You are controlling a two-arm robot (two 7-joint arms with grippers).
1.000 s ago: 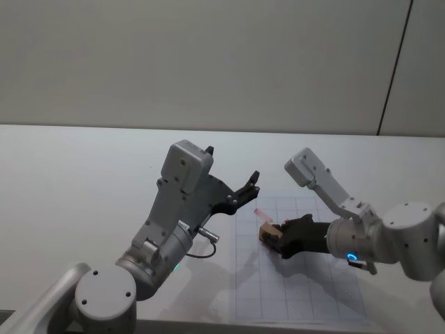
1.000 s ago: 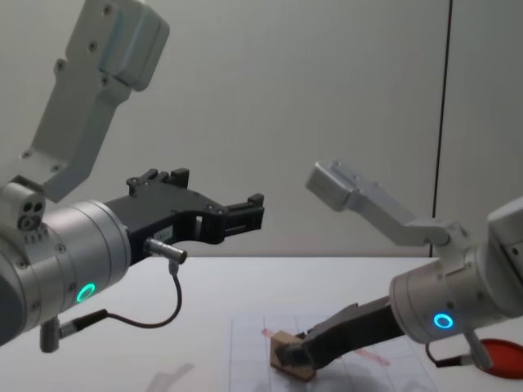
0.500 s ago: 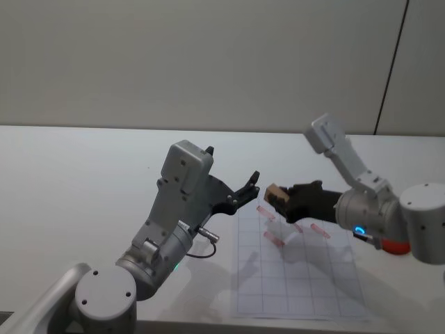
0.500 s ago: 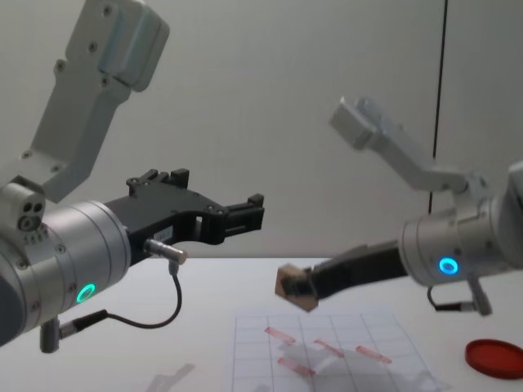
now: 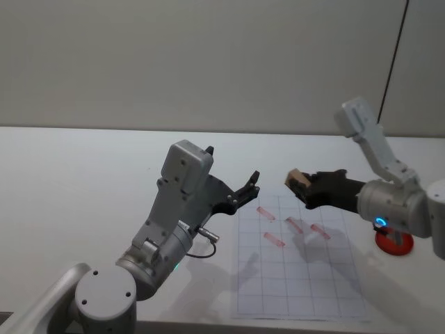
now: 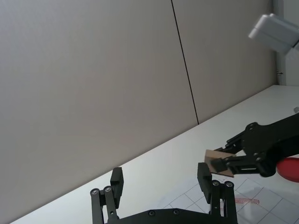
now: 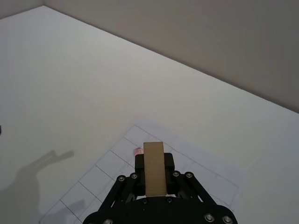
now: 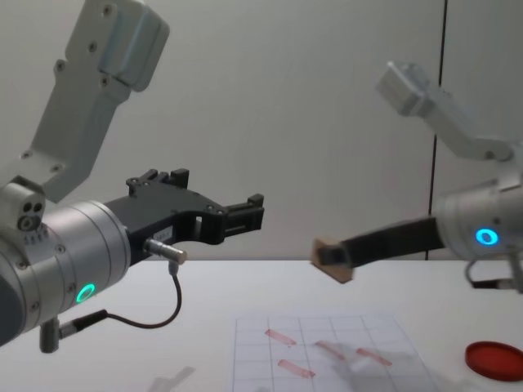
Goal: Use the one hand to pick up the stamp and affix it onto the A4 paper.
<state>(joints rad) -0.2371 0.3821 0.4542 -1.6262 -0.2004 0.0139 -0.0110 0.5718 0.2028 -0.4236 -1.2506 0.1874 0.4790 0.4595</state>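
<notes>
Head view: my right pincer [image 5: 303,188] is clamped tight on the stamp [image 5: 294,177], holding it in the air near the far edge of the paper [image 5: 299,278], not touching the sheet. Four slanted red marks [image 5: 274,239] lie on its grid. The red ink pad [image 5: 393,243] sits near the paper's right side. My left pincer [image 5: 245,191] hangs raised left of the paper, fingers spread wide, gripping nothing.

stamp [image 5: 295,177]: 1 | A4 paper [image 5: 299,282]: 1 | stamp marks [image 5: 274,239]: 4 | ink pad [image 5: 395,245]: 1
</notes>
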